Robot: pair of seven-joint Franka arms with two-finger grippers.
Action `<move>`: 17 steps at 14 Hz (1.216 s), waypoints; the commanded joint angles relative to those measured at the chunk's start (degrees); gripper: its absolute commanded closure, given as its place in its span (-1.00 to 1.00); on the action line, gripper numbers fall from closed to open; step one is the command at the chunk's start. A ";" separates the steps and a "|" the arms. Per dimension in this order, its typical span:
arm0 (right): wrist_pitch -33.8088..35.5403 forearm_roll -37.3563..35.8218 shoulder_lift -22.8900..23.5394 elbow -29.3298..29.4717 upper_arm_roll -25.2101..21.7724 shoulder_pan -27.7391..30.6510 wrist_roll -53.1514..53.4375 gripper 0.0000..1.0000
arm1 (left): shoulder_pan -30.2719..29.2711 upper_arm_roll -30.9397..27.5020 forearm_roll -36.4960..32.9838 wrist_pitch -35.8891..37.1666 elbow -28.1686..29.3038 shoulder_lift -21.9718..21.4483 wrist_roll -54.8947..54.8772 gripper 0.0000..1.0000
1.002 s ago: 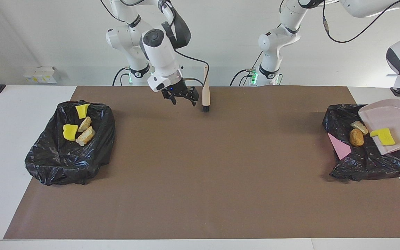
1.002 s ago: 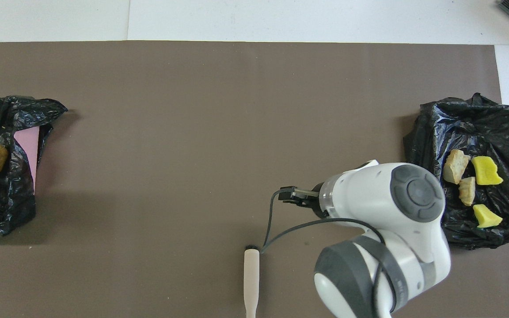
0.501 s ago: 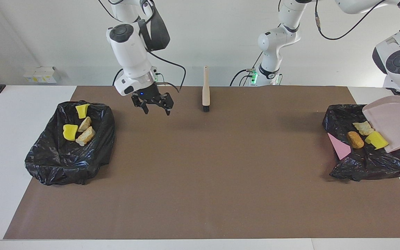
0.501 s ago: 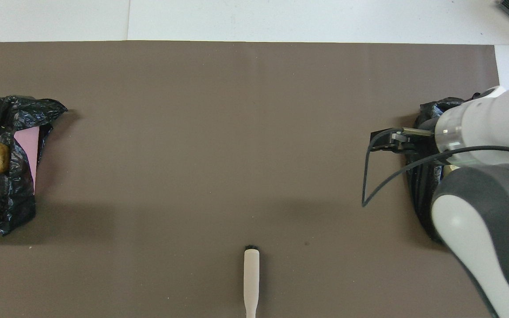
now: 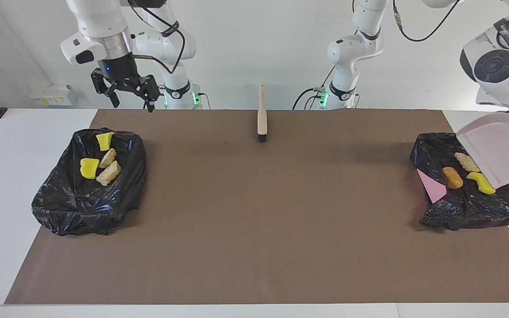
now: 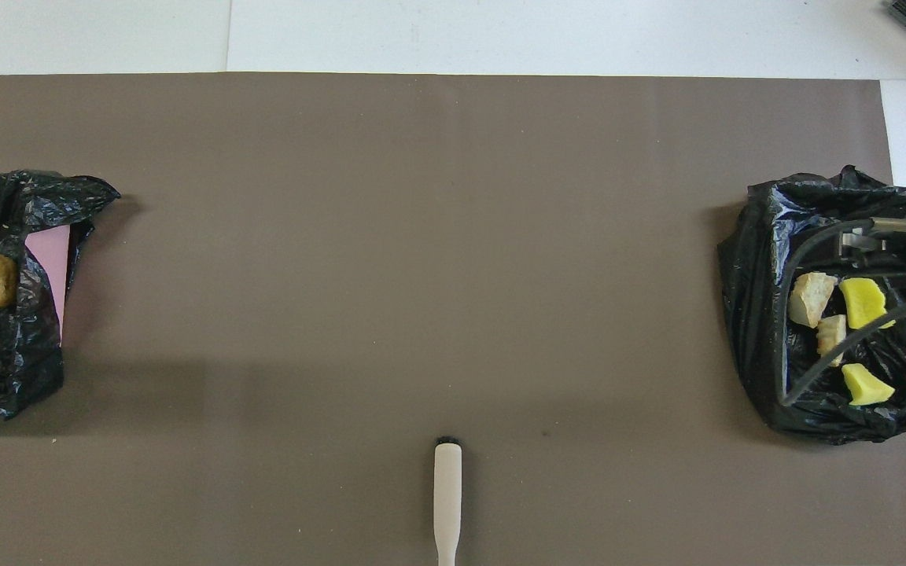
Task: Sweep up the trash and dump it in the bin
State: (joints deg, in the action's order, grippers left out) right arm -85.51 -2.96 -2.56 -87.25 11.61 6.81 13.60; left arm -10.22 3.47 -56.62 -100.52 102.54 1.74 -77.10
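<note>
Trash lies in two black bag bins. The bin (image 5: 60, 207) at the right arm's end holds two yellow pieces (image 5: 89, 168) and two beige chunks (image 5: 108, 172). In the bin (image 5: 466, 207) at the left arm's end lie an orange-brown chunk (image 5: 452, 177), a beige chunk (image 5: 466, 162) and a yellow piece (image 5: 480, 183). The left arm (image 5: 499, 66) holds a pink dustpan (image 5: 497, 154) tilted steeply over that bin, its lip at the yellow piece. The left gripper's fingers are past the frame's edge. My right gripper (image 5: 126, 99) hangs open and empty, high over the first bin (image 6: 760, 330).
A brush (image 5: 262, 117) with a pale handle lies on the brown mat near the robots, midway between the arms, also in the overhead view (image 6: 447, 495). A pink sheet (image 5: 431, 185) sticks out of the bin at the left arm's end.
The right gripper rose from beside the brush and swung over the bin at its own end. The dustpan tipped steeper, and the yellow piece slid off into the bin.
</note>
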 commanded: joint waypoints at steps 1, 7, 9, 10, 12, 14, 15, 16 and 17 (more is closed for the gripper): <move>1.67 -0.30 0.55 1.47 0.43 1.19 -2.26 -1.00 | 4.58 -0.75 6.32 4.96 1.44 -1.66 6.67 1.00; 1.14 0.15 0.01 1.21 -0.01 1.10 -2.08 -1.00 | 9.16 -0.75 23.80 8.85 1.96 -2.53 21.79 1.00; 1.14 0.06 0.19 1.30 -0.09 1.45 -2.17 -1.00 | 11.18 -0.75 28.91 9.37 2.14 -2.80 28.55 1.00; 1.14 0.15 0.10 1.21 -0.18 1.98 -2.26 -1.00 | 12.84 -0.75 30.67 9.64 2.14 -2.97 32.15 1.00; 1.40 0.15 -0.16 1.30 0.08 3.12 -2.26 -1.00 | 16.27 -0.75 34.80 10.34 2.14 -3.06 39.79 1.00; 1.84 0.23 -1.13 1.39 -0.18 2.69 -2.52 -1.00 | 19.87 -0.75 39.63 10.25 2.14 -3.32 49.19 1.00; 1.93 0.15 -1.39 1.39 -0.44 2.16 -2.52 -1.00 | 21.63 -0.75 41.48 10.17 2.05 -3.33 54.28 1.00; 2.02 0.15 -1.39 1.39 -2.10 0.51 -2.70 -1.00 | 23.30 -0.75 43.50 9.73 1.79 -3.33 58.51 1.00; 1.93 0.15 -1.48 1.39 -6.64 -3.60 -2.70 -1.00 | 24.97 -0.75 46.05 9.29 1.35 -3.33 62.47 1.00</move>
State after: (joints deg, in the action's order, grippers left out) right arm -84.88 -2.95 -3.55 -86.31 10.03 7.65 12.85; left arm 11.66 3.76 -14.12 -90.81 103.12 0.25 -21.32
